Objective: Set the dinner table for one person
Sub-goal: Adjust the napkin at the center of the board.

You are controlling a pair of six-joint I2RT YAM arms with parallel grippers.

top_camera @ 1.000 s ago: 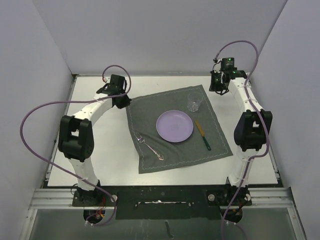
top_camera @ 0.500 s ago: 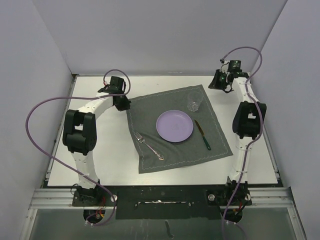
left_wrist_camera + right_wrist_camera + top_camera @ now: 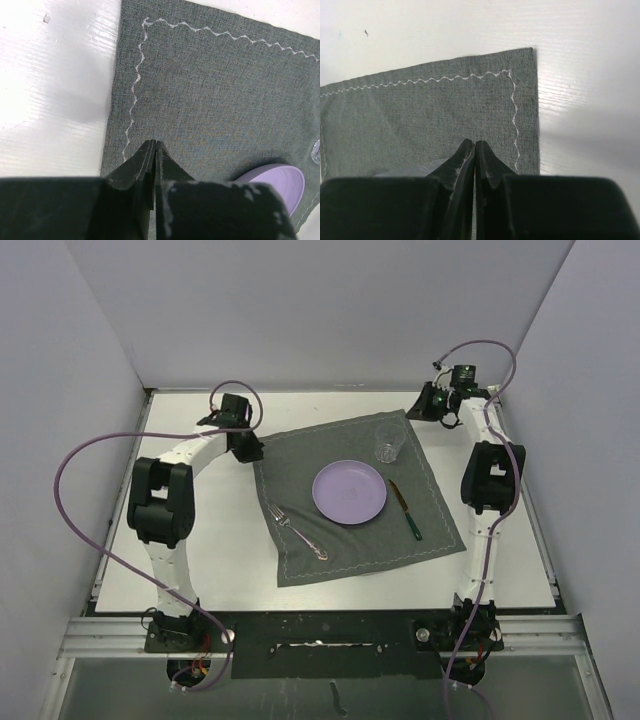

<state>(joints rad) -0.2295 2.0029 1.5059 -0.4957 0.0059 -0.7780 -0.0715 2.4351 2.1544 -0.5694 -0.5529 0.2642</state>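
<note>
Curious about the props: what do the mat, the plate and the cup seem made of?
Mat: woven grey cloth, matte, white zigzag stitching. Plate: lilac, smooth, slight sheen, probably plastic. Cup: see-through; glass or clear plastic.

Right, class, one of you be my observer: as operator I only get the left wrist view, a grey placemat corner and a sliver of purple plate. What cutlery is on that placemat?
Observer: A fork lies on the placemat, left of the plate.
Operator: And a knife?
Observer: Yes, a green-handled knife lies right of the plate, not touching it.
Operator: Anything to drink from?
Observer: A clear glass stands upright on the placemat, just beyond the plate's far right side.
</note>
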